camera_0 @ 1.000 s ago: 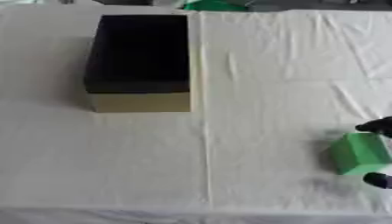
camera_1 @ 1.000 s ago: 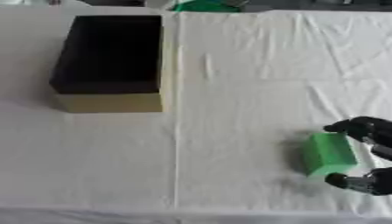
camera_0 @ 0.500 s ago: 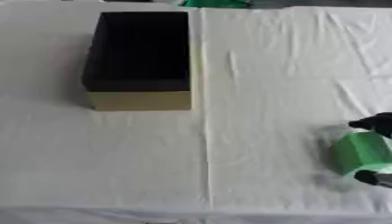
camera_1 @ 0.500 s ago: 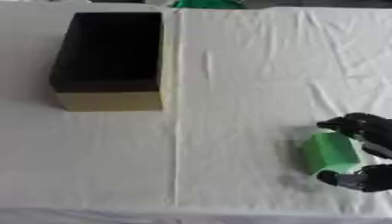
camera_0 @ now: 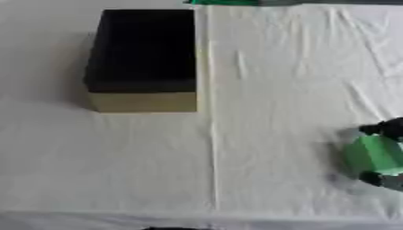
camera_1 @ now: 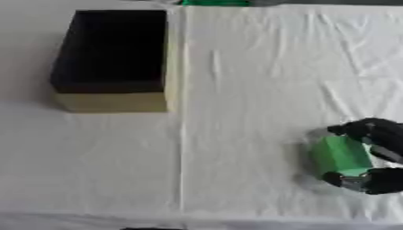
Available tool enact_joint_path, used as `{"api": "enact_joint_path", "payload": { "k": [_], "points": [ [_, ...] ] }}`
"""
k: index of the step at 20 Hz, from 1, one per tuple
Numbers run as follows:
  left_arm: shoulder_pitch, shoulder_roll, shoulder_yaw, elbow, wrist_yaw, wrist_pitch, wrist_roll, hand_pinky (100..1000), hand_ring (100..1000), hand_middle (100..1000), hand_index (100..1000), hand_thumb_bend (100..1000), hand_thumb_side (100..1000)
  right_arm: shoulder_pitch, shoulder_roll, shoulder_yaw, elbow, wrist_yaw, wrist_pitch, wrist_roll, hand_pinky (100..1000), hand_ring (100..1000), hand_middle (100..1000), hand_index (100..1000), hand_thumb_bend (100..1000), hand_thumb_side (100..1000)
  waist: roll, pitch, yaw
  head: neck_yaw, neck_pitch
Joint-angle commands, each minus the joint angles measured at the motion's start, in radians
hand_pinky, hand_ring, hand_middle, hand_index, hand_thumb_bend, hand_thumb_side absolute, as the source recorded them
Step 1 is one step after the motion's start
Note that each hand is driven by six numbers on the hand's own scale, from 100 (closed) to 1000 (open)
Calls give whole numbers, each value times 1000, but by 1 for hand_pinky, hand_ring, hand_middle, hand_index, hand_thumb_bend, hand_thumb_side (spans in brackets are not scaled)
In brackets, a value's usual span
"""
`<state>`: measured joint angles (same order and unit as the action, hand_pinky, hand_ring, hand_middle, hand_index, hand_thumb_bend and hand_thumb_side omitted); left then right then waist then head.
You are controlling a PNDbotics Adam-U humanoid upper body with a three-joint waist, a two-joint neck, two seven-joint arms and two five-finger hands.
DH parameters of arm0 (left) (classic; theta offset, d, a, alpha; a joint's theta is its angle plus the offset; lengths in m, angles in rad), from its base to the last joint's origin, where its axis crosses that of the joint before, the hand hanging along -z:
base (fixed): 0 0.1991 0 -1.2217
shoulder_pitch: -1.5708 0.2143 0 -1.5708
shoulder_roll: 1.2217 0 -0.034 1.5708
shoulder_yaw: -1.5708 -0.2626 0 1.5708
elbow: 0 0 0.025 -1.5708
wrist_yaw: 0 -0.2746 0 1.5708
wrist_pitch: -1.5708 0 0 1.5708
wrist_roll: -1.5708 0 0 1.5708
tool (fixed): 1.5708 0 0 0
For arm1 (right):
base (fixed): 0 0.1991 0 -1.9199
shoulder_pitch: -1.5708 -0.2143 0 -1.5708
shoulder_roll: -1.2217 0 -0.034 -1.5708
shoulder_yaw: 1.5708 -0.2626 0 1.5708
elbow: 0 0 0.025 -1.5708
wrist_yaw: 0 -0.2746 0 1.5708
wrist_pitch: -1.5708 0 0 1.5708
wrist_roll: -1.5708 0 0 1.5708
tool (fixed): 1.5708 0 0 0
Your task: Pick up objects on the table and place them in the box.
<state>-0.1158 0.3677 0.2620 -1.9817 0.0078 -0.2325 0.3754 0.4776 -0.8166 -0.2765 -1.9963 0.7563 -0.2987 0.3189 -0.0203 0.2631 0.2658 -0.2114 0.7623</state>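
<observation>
Curling around a green block (camera_1: 340, 155), the robot's right hand (camera_1: 376, 155) is gripping it at the table's (camera_1: 252, 81) near right edge, fingers above and thumb below. The open box (camera_1: 114, 58), dark inside with tan walls, is sitting well apart at far left on the white cloth.

Creased white cloth (camera_1: 236, 67) covering the whole worktop; light falling evenly; a green strip (camera_1: 214, 2) showing at the far edge.
</observation>
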Motion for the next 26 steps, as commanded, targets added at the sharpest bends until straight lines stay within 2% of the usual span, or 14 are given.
{"api": "enact_joint_path", "payload": {
  "k": [1, 4, 7, 9, 12, 18, 26],
  "points": [
    [-9, 14, 11, -18, 0, 1, -8, 581, 542, 597, 716, 311, 957, 1, -27, 2, -4, 10, -8, 8, 919, 833, 800, 952, 425, 916, 1, -9, 1, -3, -5],
    [-7, 12, 11, -18, 0, 5, -13, 581, 539, 596, 714, 310, 960, 0, -24, 12, -4, -8, -20, 22, 884, 786, 757, 933, 254, 840, 1, -8, 2, -3, -6],
    [-7, 11, 12, -18, -1, 8, -16, 581, 539, 595, 713, 310, 959, -8, -26, 13, -4, -39, -47, 22, 855, 750, 711, 863, 145, 782, 0, -8, 3, -3, -6],
    [-8, 11, 12, -18, 0, 9, -16, 580, 538, 595, 713, 309, 960, -13, -29, 7, -4, -52, -65, 10, 846, 740, 688, 819, 108, 743, -1, -9, 3, -2, -6],
    [-7, 10, 12, -18, 1, 11, -16, 580, 538, 595, 713, 310, 962, -18, -32, 2, -4, -65, -83, -22, 814, 706, 654, 778, 100, 719, -2, -10, 4, -2, -7],
    [-6, 11, 13, -18, 2, 14, -15, 580, 538, 596, 712, 312, 962, -36, -46, -16, -4, -139, -127, -56, 799, 693, 645, 772, 100, 766, -7, -14, 5, 1, -1],
    [-7, 17, 11, -18, 2, 17, -16, 580, 538, 596, 712, 313, 963, -116, -154, -59, -4, -290, -159, -47, 816, 707, 661, 787, 100, 819, -20, -23, 8, 6, -2]
  ]
}}
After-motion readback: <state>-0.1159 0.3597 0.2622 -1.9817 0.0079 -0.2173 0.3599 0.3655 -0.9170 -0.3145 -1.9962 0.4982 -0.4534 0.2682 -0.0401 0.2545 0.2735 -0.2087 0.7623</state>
